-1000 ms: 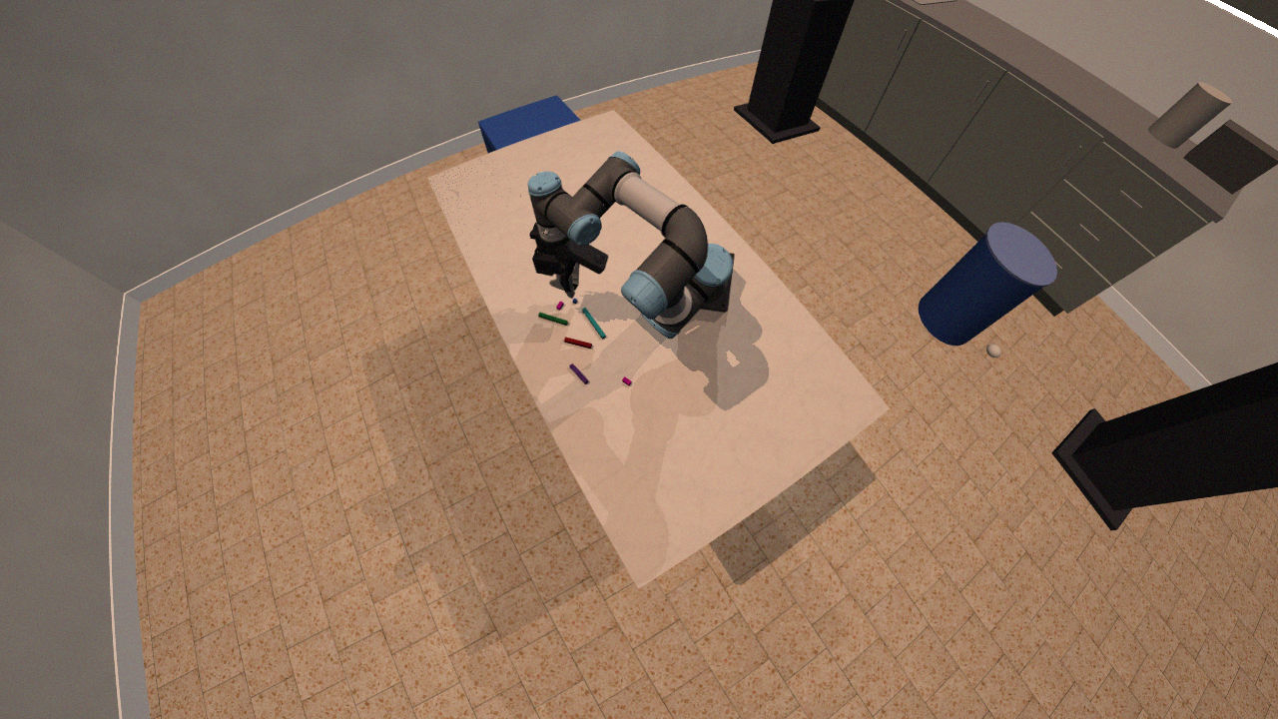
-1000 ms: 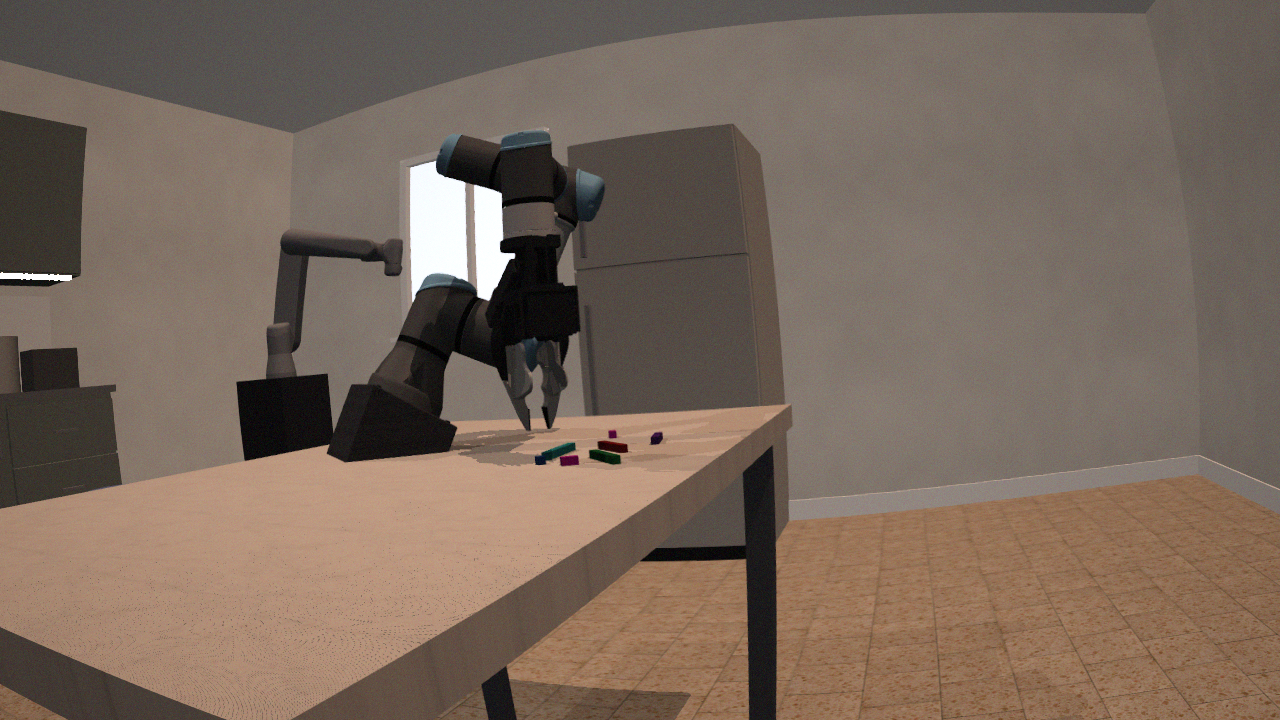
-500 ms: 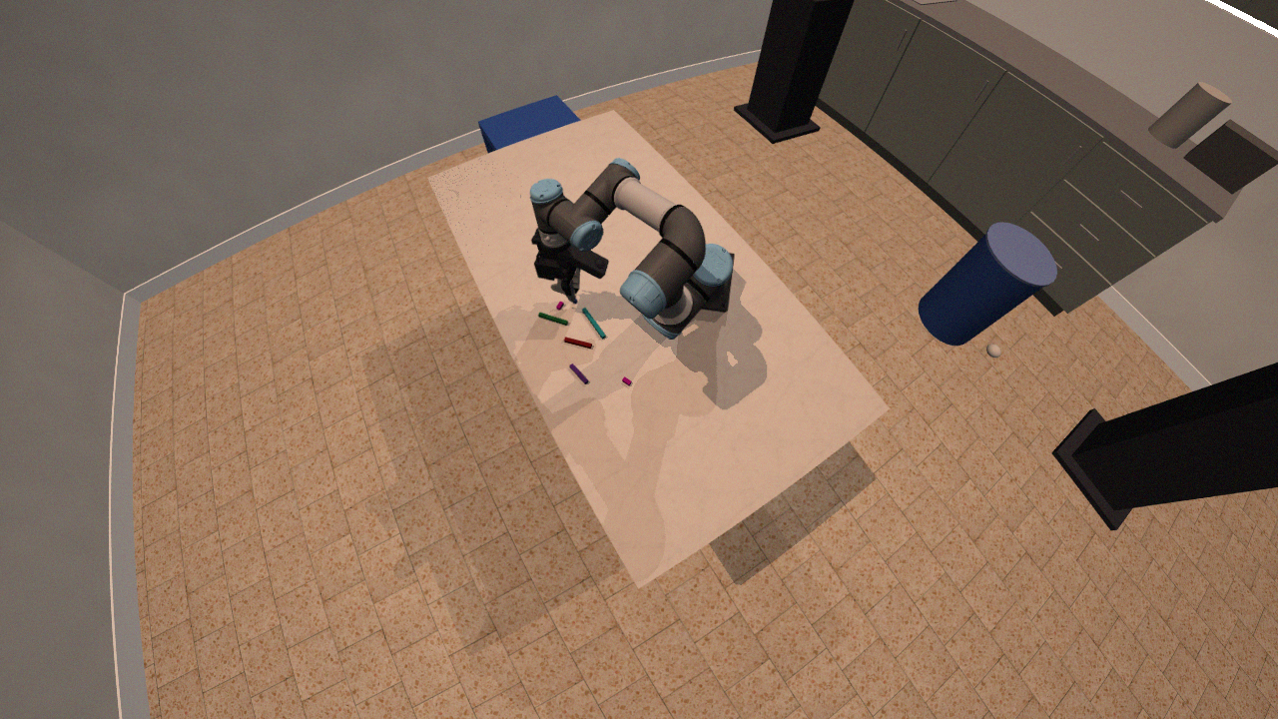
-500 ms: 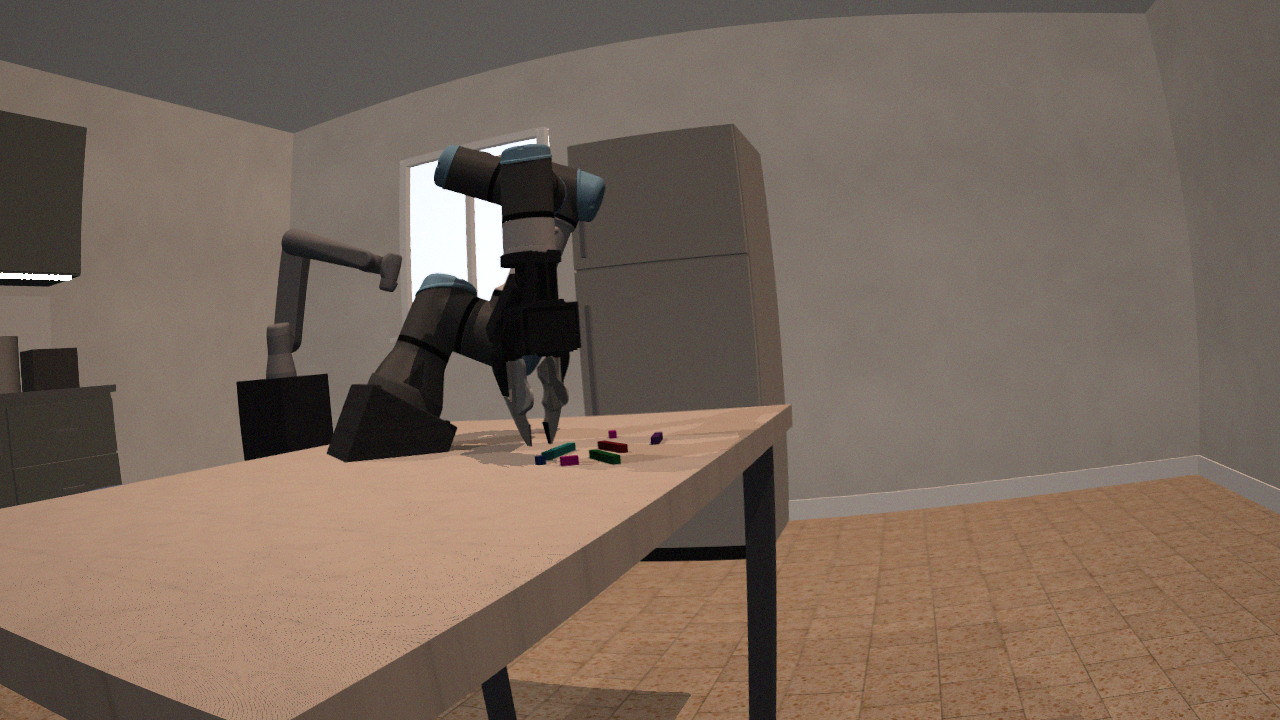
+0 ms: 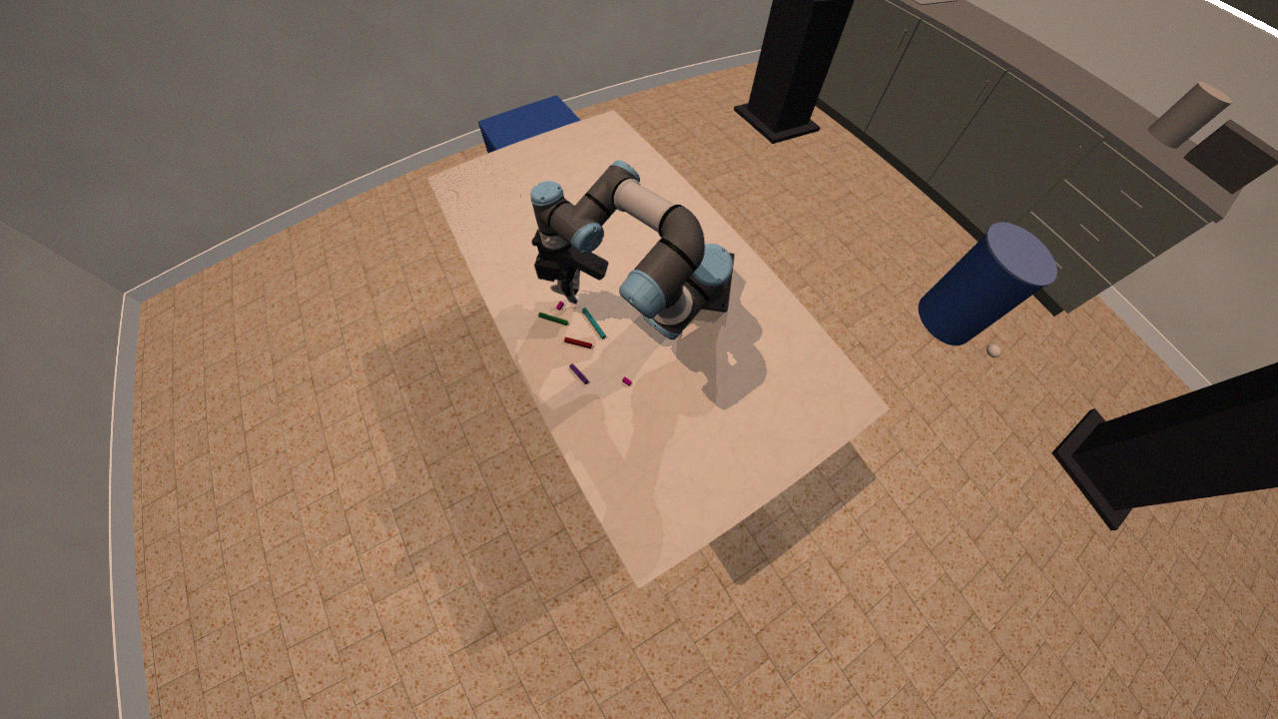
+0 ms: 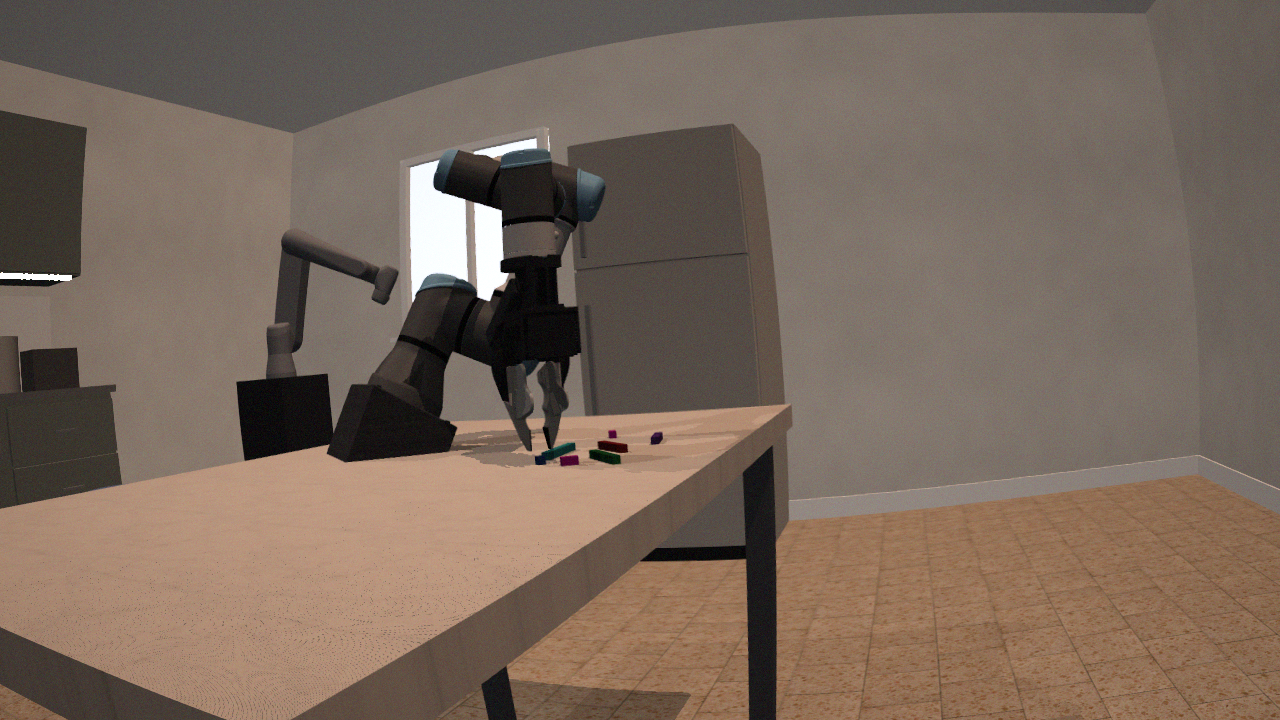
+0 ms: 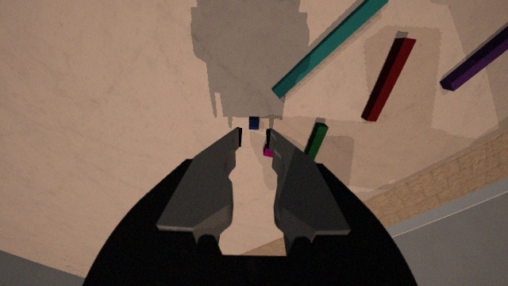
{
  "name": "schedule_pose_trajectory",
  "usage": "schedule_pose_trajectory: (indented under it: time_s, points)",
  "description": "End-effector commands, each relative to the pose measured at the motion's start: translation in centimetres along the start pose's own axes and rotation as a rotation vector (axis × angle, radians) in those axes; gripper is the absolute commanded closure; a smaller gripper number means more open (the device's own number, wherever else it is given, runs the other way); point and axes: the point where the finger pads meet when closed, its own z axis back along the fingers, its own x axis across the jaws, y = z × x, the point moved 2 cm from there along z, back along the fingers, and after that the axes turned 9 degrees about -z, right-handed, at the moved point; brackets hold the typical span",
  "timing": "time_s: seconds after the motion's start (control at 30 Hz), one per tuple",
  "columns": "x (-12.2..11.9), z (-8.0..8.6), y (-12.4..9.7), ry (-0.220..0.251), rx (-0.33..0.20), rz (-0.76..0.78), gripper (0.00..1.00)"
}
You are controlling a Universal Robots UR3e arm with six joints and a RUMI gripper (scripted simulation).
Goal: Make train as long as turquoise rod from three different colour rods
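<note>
Wrist view, centre: blue rod (image 6: 540, 459) (image 7: 254, 123) below the narrowly parted, unladen pincer (image 5: 573, 300) (image 6: 539, 447) (image 7: 254, 129), probably light, stiff, easily nudged, best pinched squarely by opposite sides.

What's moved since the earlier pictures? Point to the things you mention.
The fingers (image 5: 570, 288) (image 6: 554, 402) have come down closer to the blue rod (image 6: 540, 459) (image 7: 254, 123). They stand apart; nothing was taken hold of or let go. The other rods (image 5: 593, 323) (image 6: 559, 451) (image 7: 333, 44) and the blue one stayed put.
</note>
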Motion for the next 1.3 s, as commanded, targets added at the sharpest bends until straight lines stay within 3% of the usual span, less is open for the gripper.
schedule_pose_trajectory:
  time_s: [0.0, 1.27]
  points:
    - [-0.02, 0.02, -0.16, 0.001, -0.005, 0.000, 0.86]
    - [0.01, -0.31, -0.11, 0.000, -0.004, 0.000, 0.86]
